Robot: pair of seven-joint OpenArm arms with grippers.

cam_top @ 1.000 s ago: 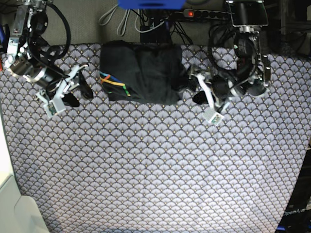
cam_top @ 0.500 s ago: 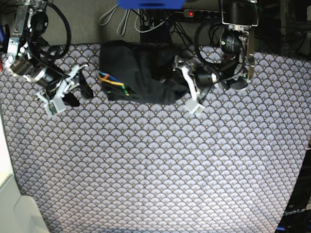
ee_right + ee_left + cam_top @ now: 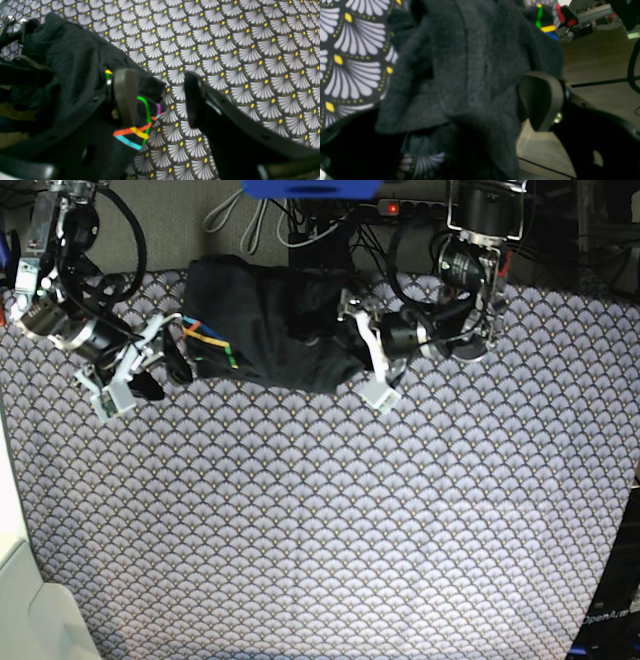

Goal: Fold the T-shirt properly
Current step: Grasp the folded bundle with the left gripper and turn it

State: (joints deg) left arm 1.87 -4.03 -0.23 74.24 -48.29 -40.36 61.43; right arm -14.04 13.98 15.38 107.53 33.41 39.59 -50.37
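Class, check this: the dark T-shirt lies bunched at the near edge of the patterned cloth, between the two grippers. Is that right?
One error: the T-shirt lies bunched at the far edge of the patterned cloth, by the cables, as the base view shows. It does lie between the left gripper and right gripper.

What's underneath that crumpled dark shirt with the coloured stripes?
The dark charcoal fabric T-shirt lies on the grey scallop-patterned cloth, which shows on its near side and at its ends. Anything else beneath the bunched fabric is covered.

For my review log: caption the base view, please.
Both arms flank the bunched T-shirt on the scallop-patterned cloth.
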